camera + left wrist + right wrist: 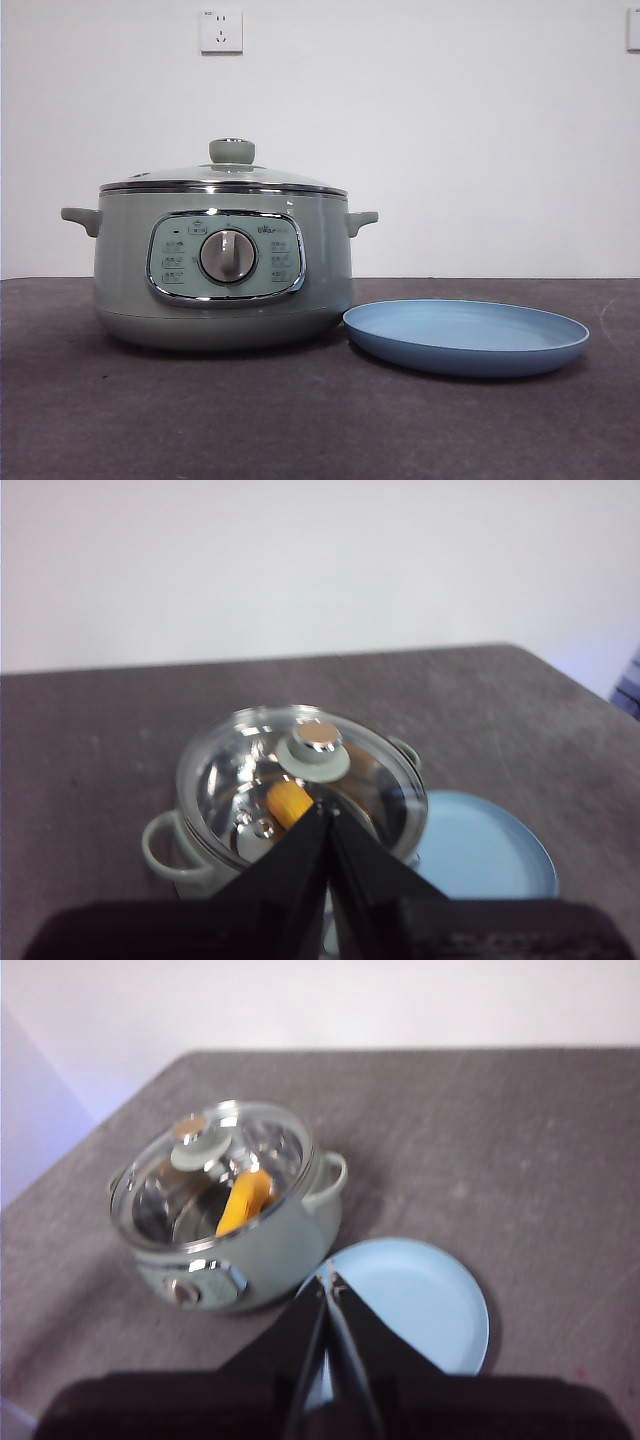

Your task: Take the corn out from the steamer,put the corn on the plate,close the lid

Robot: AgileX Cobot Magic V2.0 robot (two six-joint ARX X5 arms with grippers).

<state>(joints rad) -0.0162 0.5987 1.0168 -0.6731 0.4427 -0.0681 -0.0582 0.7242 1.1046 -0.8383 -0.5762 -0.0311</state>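
The sage-green steamer (224, 270) stands on the table with its glass lid (228, 175) on; the lid's green knob (231, 151) is on top. The yellow-orange corn (245, 1203) lies inside and shows through the glass, also in the left wrist view (288, 802). The empty light-blue plate (465, 337) sits right beside the steamer. My left gripper (325, 807) is shut and empty, high above the steamer (290, 790). My right gripper (326, 1278) is shut and empty, high above the plate's (410, 1305) near edge. Neither gripper shows in the front view.
Dark grey table (300, 420) with a white wall behind and a wall socket (221, 30). The table's edges show in the right wrist view (60, 1190) and the left wrist view (570, 685).
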